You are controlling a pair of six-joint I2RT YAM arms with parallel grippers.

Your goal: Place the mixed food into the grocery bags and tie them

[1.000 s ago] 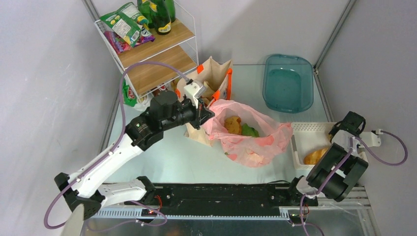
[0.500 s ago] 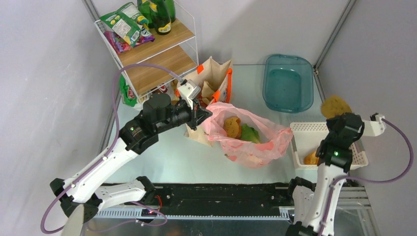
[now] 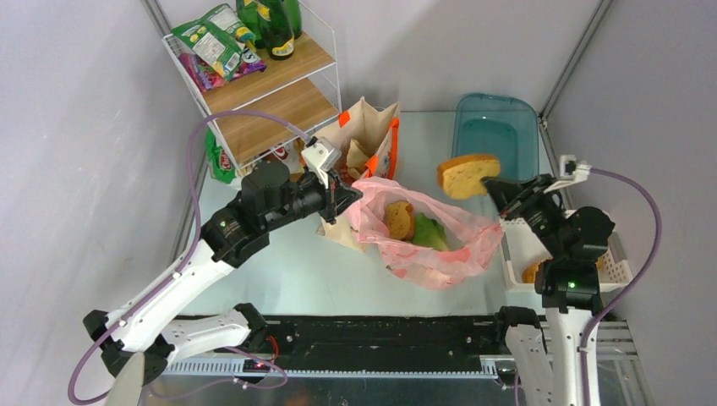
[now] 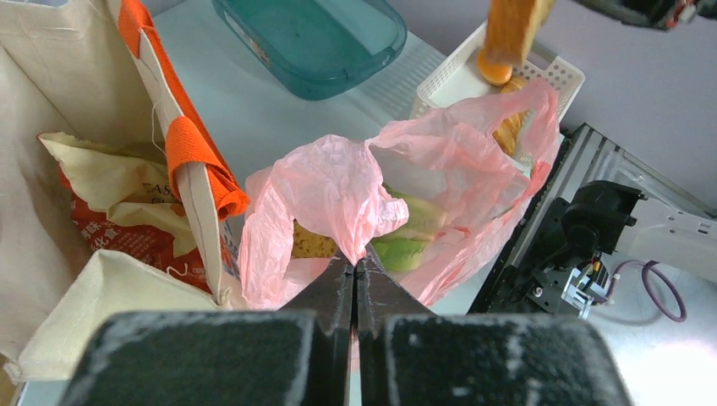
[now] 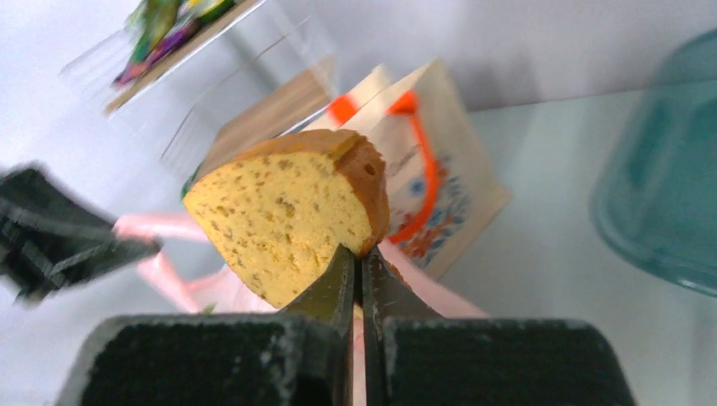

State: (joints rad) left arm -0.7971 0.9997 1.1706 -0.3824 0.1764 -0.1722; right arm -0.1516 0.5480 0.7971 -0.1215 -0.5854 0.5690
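Golden bread piece [image 5: 287, 216], clamped in right claw [image 5: 358, 262]

Top view: bright, even, diffuse overhead light; only faint soft shadows on the pale green table [image 3: 304, 271].

Left wrist: thin translucent pink plastic bag [image 4: 338, 194] glows, crisp; near black fingers [image 4: 211, 355] soft.

Right wrist: golden-brown speckled bread piece [image 5: 287, 216] sharp; background washed out, white wire shelf [image 5: 194, 42] and black left arm [image 5: 59, 228] blurred.

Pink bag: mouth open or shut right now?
Open: left fingers pinch the rim of the pink bag up; bread piece and lettuce visible inside.
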